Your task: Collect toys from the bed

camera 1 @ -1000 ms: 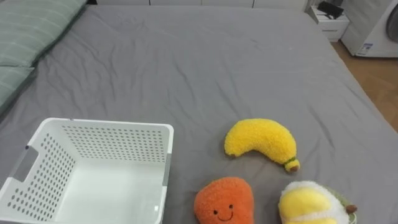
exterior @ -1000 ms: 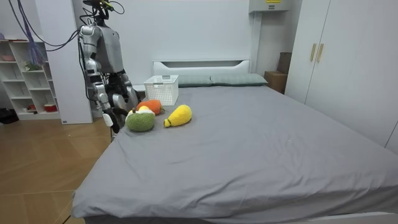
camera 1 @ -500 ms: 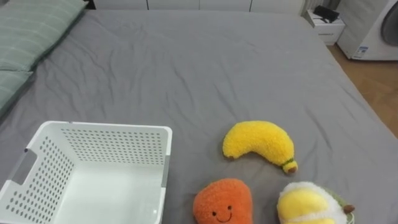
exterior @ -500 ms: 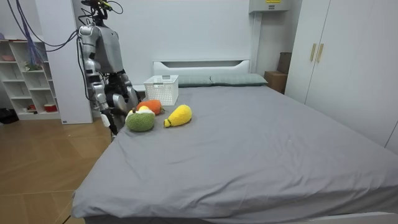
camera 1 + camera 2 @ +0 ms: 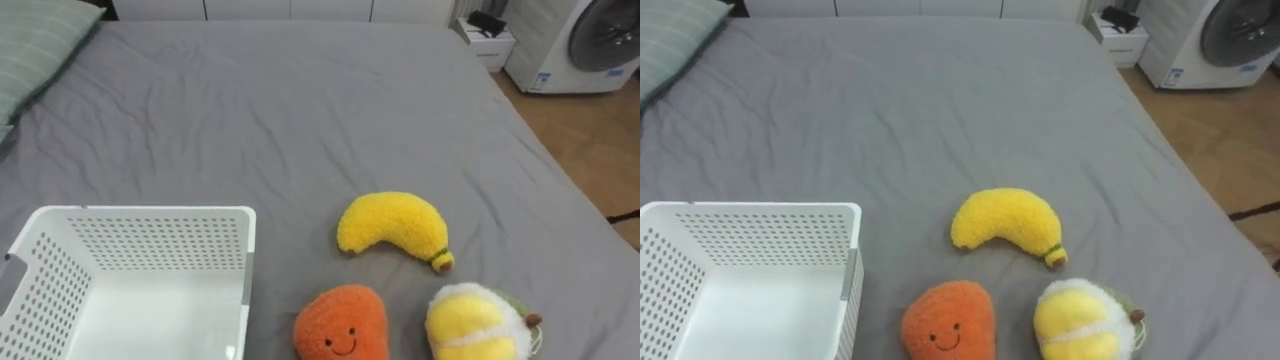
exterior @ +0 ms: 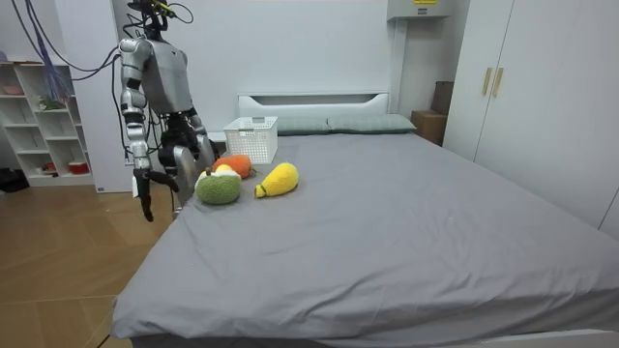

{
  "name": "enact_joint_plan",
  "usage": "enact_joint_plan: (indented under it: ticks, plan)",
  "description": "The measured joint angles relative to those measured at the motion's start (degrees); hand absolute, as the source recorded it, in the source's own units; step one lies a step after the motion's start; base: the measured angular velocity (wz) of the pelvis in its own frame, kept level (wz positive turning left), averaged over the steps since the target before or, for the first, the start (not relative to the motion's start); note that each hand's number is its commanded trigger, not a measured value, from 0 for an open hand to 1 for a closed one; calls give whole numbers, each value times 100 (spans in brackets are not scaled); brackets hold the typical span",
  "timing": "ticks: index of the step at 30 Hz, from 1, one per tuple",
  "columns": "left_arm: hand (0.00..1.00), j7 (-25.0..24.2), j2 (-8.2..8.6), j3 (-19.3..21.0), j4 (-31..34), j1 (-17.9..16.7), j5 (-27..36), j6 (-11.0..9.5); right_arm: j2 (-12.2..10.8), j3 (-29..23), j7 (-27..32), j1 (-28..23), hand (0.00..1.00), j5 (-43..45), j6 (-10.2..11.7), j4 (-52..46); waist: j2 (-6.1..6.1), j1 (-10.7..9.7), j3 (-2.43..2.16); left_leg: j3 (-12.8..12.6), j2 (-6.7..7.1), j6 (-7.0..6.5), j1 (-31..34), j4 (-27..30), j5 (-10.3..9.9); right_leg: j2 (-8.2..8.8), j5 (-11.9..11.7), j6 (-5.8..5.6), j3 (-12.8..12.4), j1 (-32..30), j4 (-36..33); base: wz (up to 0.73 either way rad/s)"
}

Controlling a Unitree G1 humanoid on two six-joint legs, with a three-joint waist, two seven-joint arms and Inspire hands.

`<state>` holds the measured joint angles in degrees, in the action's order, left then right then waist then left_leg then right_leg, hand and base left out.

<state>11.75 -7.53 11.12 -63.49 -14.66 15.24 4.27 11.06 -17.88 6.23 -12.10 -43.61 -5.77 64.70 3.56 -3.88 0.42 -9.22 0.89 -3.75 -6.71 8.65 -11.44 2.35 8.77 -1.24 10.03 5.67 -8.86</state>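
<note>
A grey bed (image 5: 280, 110) stretches away in the eye views, and all three toys lie on it, none in the basket and none in a hand. A white basket (image 5: 150, 212) with perforated walls sits on the sheet at the lower left, open side up. To its right lies a yellow plush banana (image 5: 392, 226), curved with its ends pointing down and its dark tip toward the right. Nearer the robot lies an orange plush toy (image 5: 340, 322) with a small smiling face, just beside the basket's right wall but not touching it. A yellow and green plush toy (image 5: 470, 322) lies to the right of the orange one and just below the banana's tip. A striped green pillow (image 5: 35, 45) shows at the upper left. Past the bed's far right corner stand a small white nightstand (image 5: 482, 28) and a washing machine (image 5: 590, 40) on a wooden floor. In the room view the robot stands upright at the side of the bed, on the room view's left, next to the toys and the basket. Its right hand (image 6: 147, 205) hangs low beside its leg, away from the mattress. Its left hand (image 6: 201, 153) points down, hidden behind its body. The right hand is open; whether the left hand's fingers are straight or curled cannot be told.
</note>
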Motion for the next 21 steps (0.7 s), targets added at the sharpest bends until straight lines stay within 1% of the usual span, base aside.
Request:
enact_joint_plan:
  ticks: [1,2,3,4,6,7,8,9,10,11,12,14,16,21]
  plan:
    - [0,0,-14,6,-2,-26,-32,15,113,-134,123,124,0,113,84,-143,16,-61,3,-2,1,0,2,0,0,0,-7,-4,3,1,9,0]
    - [0,0,-27,12,0,-38,-136,14,179,-224,270,204,0,177,160,-297,43,-70,4,-6,1,0,2,-1,0,1,-7,-4,2,-2,12,0]
    - [0,0,-35,13,0,-33,-188,14,202,-241,365,218,0,284,168,-419,59,-63,4,-6,-1,1,7,-3,1,-1,-7,-3,4,-10,9,0]
    - [0,0,-53,9,21,-30,-255,14,226,-245,531,215,0,516,169,-757,75,-57,3,-5,-4,5,23,-1,4,-3,-9,-1,4,-37,9,0]
    - [0,-4,-64,-19,57,-41,-236,15,240,-243,741,208,0,833,214,-1330,77,-60,-2,-5,-7,8,94,3,7,-6,-15,5,5,-95,9,0]
    - [0,-11,-69,-30,57,-38,-237,15,241,-234,858,210,0,1061,219,-1698,46,-63,-19,-5,-10,11,102,4,10,-10,-25,8,3,-117,9,0]
    - [0,-34,-71,-24,58,-33,-252,16,239,-231,969,221,0,1395,216,-2037,45,-43,-34,-6,-10,18,106,9,17,-11,-29,10,6,-141,-1,0]
    - [0,-66,-71,-21,57,-33,-253,16,240,-229,1017,231,0,1560,217,-2203,78,-34,-31,-6,-9,19,109,4,19,-13,-31,9,5,-145,-12,0]
    - [0,-122,-74,-19,60,-32,-264,17,241,-228,1110,288,0,1851,236,-2466,59,-32,-32,-6,-11,21,119,-1,20,-17,-35,11,1,-163,-23,0]
    - [0,-129,-75,-18,92,-24,-324,29,256,-179,1219,355,0,2085,251,-2688,59,-28,-23,-15,-16,24,126,-10,22,-20,-35,12,4,-178,-34,0]
    - [0,-129,-75,-19,129,-32,-349,43,261,-151,1259,383,0,2179,250,-2806,62,-27,-16,-29,-18,26,130,-14,22,-20,-34,12,10,-186,-39,0]
    - [0,-138,-80,-68,223,-68,-352,59,262,-61,1387,428,0,2546,255,-3453,55,-28,-14,-23,-19,29,193,-15,24,-12,-15,23,18,-274,-94,0]
    - [0,-155,-83,-54,284,-82,-357,62,265,-43,1426,465,0,2777,273,-3760,71,-13,-5,-24,-21,32,203,-13,25,-13,-16,24,14,-280,-88,0]
    - [0,-235,-84,-54,328,-93,-366,61,264,-9,1443,464,0,3290,273,-4415,71,44,-7,-30,-20,32,211,-25,26,-18,-17,24,-37,-264,-89,-2]
